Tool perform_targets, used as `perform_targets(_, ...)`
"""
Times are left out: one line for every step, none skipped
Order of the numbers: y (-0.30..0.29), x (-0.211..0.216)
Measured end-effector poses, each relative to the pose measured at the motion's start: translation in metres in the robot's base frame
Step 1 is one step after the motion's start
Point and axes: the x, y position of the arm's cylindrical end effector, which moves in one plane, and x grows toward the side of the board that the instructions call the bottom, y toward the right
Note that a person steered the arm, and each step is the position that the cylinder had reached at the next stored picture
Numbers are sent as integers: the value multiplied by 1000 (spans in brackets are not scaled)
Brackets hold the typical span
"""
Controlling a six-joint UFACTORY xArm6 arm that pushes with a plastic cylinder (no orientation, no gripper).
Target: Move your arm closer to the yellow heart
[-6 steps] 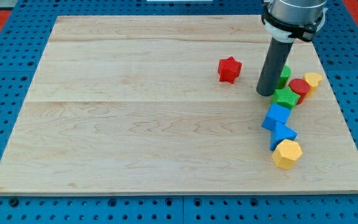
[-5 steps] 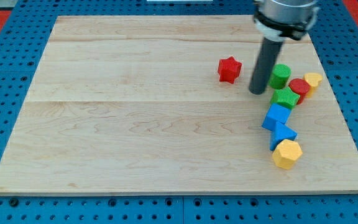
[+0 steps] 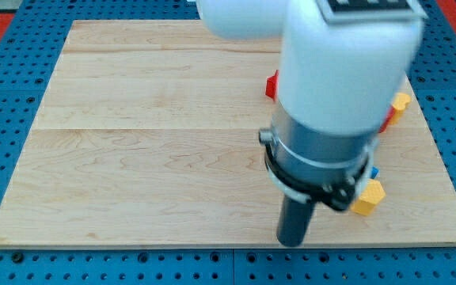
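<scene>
1. Near the view's bottom edge of the wooden board (image 3: 133,158), our tip (image 3: 292,242) rests on the bare wood; we carry no pincer, only the dark rod, so there is nothing to open or close.
2. Our arm's white and grey body (image 3: 331,103) fills the view's right, hiding most of the blocks.
3. Up and to the right of our tip, well apart, a sliver of the yellow heart (image 3: 400,101) shows at the board's right side.
4. Just right of our tip and slightly up sits a yellow hexagon block (image 3: 367,198), partly covered.
5. Above our tip, a red block (image 3: 271,85) peeks out; its shape we cannot tell.
6. Slivers of red and blue show at the arm's right edge, too small to identify.
</scene>
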Motion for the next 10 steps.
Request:
perform_targets(33,1)
perform_targets(104,-6)
perform_targets(152,-7)
perform_targets(167,-58)
perform_targets(168,-94)
perform_targets(168,-121)
perform_targets(169,-149)
perform_targets(179,-163)
perform_targets(190,-178)
perform_targets(186,-181)
